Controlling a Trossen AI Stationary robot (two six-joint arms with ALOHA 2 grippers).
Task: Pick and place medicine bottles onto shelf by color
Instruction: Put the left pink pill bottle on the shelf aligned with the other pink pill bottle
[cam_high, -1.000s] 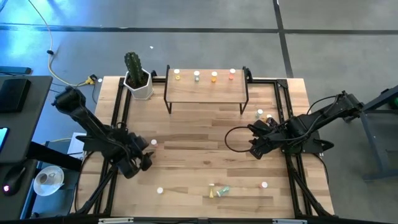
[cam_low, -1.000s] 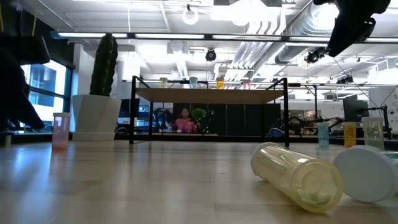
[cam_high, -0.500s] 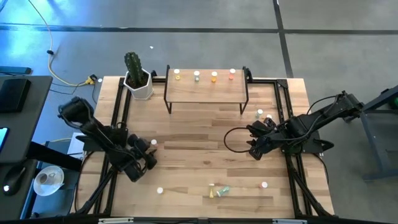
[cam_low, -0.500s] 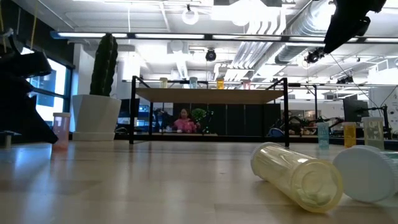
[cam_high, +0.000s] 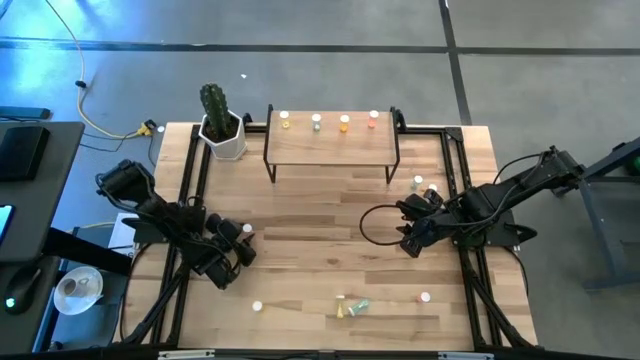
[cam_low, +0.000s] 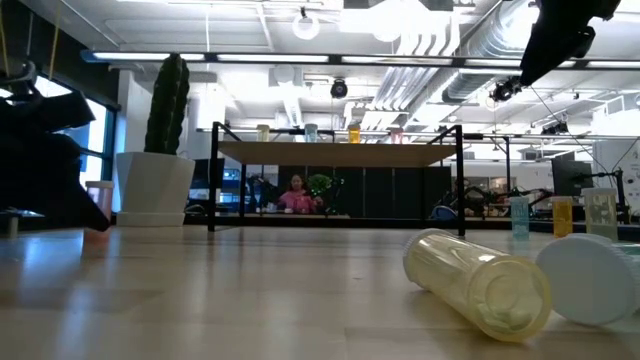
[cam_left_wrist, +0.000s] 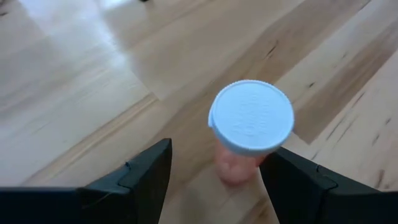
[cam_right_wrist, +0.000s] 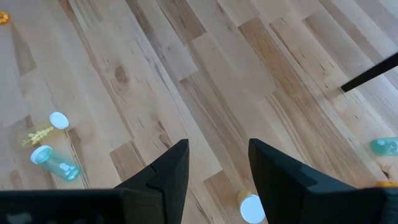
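The table (cam_high: 330, 210) is pale wood planking with darker grain streaks. Both arms are black. The bottle (cam_left_wrist: 247, 140) between the left fingers (cam_left_wrist: 146, 177) has a white cap and a pink-orange body. Near the front edge lie a yellow bottle (cam_low: 478, 282) and a teal one (cam_right_wrist: 55, 163). The cactus (cam_high: 213, 103) is dark green in a white pot (cam_high: 226, 143).

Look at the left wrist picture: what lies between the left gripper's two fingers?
An upright pink bottle with a white cap stands between the open fingers of the left gripper; neither finger touches it in that view.
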